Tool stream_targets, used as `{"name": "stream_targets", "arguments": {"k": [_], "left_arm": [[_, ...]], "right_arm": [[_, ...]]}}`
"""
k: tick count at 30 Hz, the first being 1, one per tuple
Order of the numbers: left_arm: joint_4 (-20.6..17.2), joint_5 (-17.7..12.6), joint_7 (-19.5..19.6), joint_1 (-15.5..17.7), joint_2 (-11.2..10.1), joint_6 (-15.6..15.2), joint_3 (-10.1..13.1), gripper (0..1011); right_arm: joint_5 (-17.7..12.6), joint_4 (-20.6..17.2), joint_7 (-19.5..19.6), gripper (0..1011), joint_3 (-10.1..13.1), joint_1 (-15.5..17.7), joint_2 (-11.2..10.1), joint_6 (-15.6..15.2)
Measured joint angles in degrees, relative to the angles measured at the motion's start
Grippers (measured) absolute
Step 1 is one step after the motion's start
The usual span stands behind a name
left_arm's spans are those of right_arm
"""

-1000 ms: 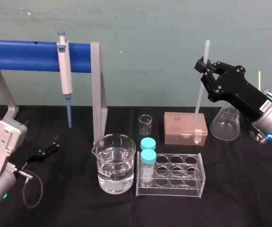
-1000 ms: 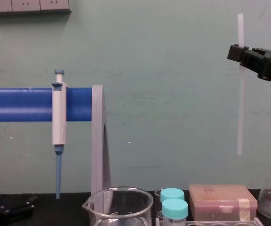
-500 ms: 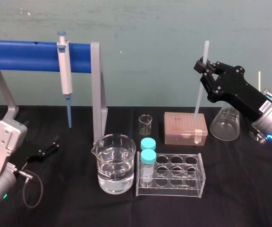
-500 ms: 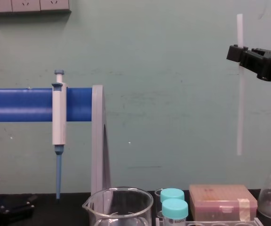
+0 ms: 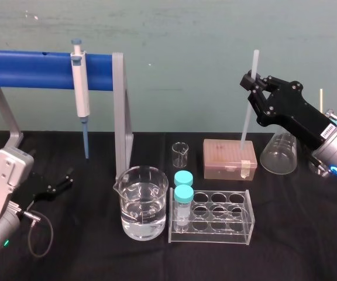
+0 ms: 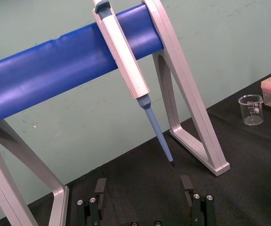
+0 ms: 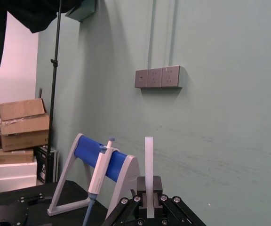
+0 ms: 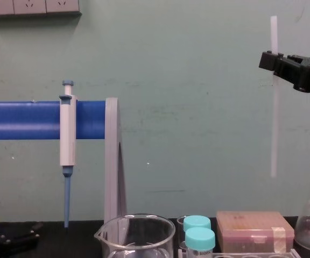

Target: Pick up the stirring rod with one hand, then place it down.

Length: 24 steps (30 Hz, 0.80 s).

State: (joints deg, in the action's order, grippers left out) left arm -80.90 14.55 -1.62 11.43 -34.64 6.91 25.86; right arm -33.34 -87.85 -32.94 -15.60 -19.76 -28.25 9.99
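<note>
Clamping stirring rod (image 5: 246, 123) upright, right gripper (image 5: 252, 88) hides part; left gripper (image 6: 142, 186) rests, jaws apart.

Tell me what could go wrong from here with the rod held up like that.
The right tool clamps the stirring rod nearly upright in its upper part, so the long free end could slip or tilt. That end hangs above the pink box, near the flask; lowering straight down may strike either. The left tool lies parked at far left.

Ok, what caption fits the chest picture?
Right gripper holds the rod upright in the air; left gripper rests low at left.
</note>
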Motion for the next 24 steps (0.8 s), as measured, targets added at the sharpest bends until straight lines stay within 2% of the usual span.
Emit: {"name": "stream_targets", "arguments": {"k": [10, 17, 19, 24], "left_arm": [[0.0, 0.0, 0.0, 0.0, 0.0, 0.0, 0.0, 1000], [0.0, 0.0, 0.0, 0.0, 0.0, 0.0, 0.0, 1000], [0.0, 0.0, 0.0, 0.0, 0.0, 0.0, 0.0, 1000], [0.0, 0.0, 0.0, 0.0, 0.0, 0.0, 0.0, 1000]], "right_arm": [[-1.1, 0.5, -1.5, 72, -0.1, 0.0, -0.4, -0.1], [-4.0, 0.9, -4.6, 72, -0.2, 1.1, -1.7, -0.3], [-5.6, 0.9, -6.5, 72, -0.4, 1.9, -2.6, -0.4], [-7.4, 0.8, -8.2, 72, -0.9, 3.3, -3.8, -0.7]]}}
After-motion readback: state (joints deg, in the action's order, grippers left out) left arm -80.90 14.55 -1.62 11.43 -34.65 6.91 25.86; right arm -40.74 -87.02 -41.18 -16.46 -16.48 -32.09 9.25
